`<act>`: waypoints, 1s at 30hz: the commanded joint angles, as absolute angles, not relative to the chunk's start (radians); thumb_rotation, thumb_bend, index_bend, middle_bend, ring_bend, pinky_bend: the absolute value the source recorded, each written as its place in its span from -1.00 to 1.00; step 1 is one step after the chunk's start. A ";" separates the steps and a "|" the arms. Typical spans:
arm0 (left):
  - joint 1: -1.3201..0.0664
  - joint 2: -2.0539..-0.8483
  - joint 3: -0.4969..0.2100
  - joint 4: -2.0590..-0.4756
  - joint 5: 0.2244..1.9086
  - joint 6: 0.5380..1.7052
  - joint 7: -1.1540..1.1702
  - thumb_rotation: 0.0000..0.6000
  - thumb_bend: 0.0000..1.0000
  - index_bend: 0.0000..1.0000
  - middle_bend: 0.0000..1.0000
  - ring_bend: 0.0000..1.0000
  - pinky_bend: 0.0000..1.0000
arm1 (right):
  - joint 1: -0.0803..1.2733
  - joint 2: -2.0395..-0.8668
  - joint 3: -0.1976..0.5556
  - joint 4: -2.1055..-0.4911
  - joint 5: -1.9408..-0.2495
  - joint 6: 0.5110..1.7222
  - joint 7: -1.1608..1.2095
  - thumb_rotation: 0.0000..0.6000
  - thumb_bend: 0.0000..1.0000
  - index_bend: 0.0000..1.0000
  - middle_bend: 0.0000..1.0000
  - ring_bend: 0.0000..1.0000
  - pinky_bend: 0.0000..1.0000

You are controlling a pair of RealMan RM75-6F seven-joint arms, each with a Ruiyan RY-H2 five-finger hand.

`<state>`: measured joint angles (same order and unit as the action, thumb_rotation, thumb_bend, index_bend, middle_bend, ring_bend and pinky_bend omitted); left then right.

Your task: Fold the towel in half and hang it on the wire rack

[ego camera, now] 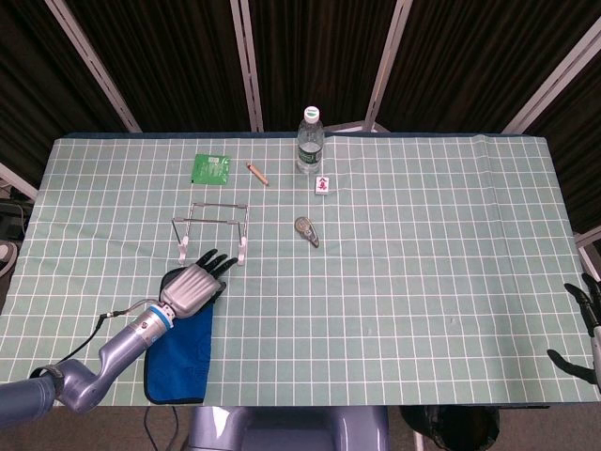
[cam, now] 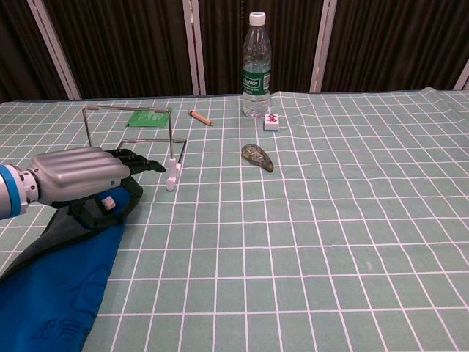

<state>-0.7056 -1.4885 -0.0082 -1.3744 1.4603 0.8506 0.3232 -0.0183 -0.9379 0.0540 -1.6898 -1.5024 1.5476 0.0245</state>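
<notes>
Holding my left hand (cam: 80, 174) over the far end of the folded blue towel (ego camera: 180, 349), I cannot tell whether its fingers grip the cloth. That towel lies at the table's near edge, just short of the wire rack (ego camera: 212, 230). My right hand (ego camera: 587, 324) idles spread beyond the table.

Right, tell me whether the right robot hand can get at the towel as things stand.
Probably not. The right robot hand sits at the table's far right edge, while the towel lies at the front left corner under the left robot hand, which already covers its far end.
</notes>
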 commanded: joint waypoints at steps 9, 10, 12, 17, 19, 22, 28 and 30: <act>-0.677 -1.449 0.042 -1.329 1.599 0.997 0.383 1.00 0.03 0.41 -1.00 -1.00 -1.00 | -0.023 -0.936 0.050 -1.696 -1.514 1.558 0.023 1.00 -1.00 -0.75 -1.00 -1.00 -1.00; -0.672 -1.445 0.048 -1.321 1.613 1.013 0.395 1.00 0.03 0.42 -1.00 -1.00 -1.00 | -0.023 -0.936 0.050 -1.696 -1.515 1.559 0.022 1.00 -1.00 -0.75 -1.00 -1.00 -1.00; -0.662 -1.437 0.059 -1.298 1.645 1.049 0.436 1.00 0.03 0.44 -1.00 -1.00 -1.00 | -0.023 -0.936 0.049 -1.698 -1.519 1.560 0.019 1.00 -1.00 -0.75 -1.00 -1.00 -1.00; -0.639 -1.426 0.071 -1.260 1.678 1.096 0.534 1.00 0.03 0.44 -1.00 -1.00 -1.00 | -0.024 -0.939 0.045 -1.702 -1.528 1.563 0.010 1.00 -1.00 -0.75 -1.00 -1.00 -1.00; -0.632 -1.426 0.071 -1.255 1.674 1.099 0.555 1.00 0.03 0.44 -1.00 -1.00 -1.00 | -0.025 -0.939 0.044 -1.703 -1.530 1.564 0.008 1.00 -1.00 -0.75 -1.00 -1.00 -1.00; -0.613 -1.431 0.065 -1.248 1.648 1.103 0.574 1.00 0.03 0.44 -1.00 -1.00 -1.00 | -0.026 -0.940 0.043 -1.705 -1.534 1.568 0.004 1.00 -1.00 -0.75 -1.00 -1.00 -1.00; -0.562 -1.457 0.048 -1.207 1.592 1.136 0.576 1.00 0.02 0.25 -1.00 -1.00 -1.00 | -0.024 -0.943 0.041 -1.706 -1.535 1.563 -0.004 1.00 -1.00 -0.75 -1.00 -1.00 -1.00; -0.547 -1.466 0.041 -1.191 1.576 1.148 0.570 1.00 -0.14 -0.35 -1.00 -1.00 -1.00 | -0.024 -0.943 0.041 -1.706 -1.534 1.562 -0.006 1.00 -1.00 -0.75 -1.00 -1.00 -1.00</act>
